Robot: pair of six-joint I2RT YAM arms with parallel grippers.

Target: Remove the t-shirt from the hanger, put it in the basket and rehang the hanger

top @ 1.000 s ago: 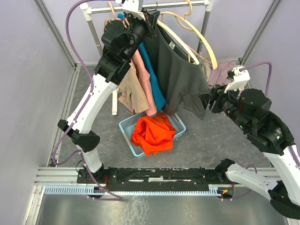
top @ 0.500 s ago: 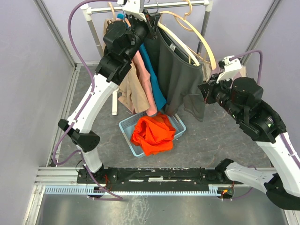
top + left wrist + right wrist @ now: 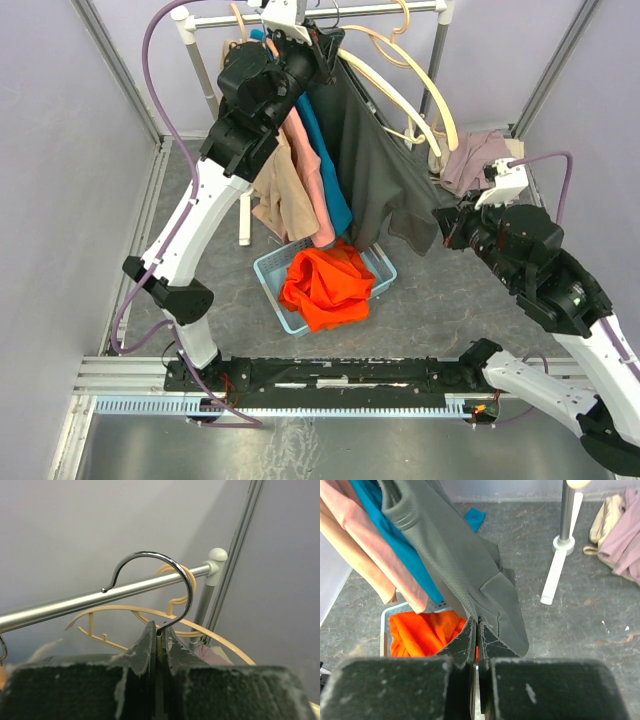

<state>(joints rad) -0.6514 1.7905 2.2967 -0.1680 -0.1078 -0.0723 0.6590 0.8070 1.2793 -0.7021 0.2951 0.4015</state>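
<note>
"Top external view, far left first: where has the left arm got to?"

"It reaches up to the rail (image 3: 380,10) at the far side. The left claw (image 3: 322,45) is just under the rail's middle. From the left wrist, that claw (image 3: 159,630) is pressed together on the stem of the hanger (image 3: 148,554), right below its steel hook."

"Is the hook sitting on the rail?"

"It arcs across the rail (image 3: 60,605) in that view, but I cannot tell whether it bears on it."

"What hangs next to it?"

"A tan garment (image 3: 285,190), a pink garment (image 3: 312,170) and a blue garment (image 3: 328,175), side by side. Just right of them is the grey t-shirt (image 3: 370,150), on its hanger and drawn out on a slant toward the near right."

"And underneath?"

"A pale blue basket (image 3: 268,272) stands on the tabletop (image 3: 450,300) with an orange cloth (image 3: 325,285) bunched inside."

"Now the right arm?"

"The right claw (image 3: 443,222) is at the t-shirt's lower corner. Its own camera shows the claw (image 3: 477,625) closed tight, pinching the edge of the t-shirt (image 3: 465,545)."

"Anything farther right?"

"Bare cream hangers (image 3: 430,90) hang on the rail behind the t-shirt. A pile of clothes (image 3: 470,160) lies on the tabletop at the far right."
</note>
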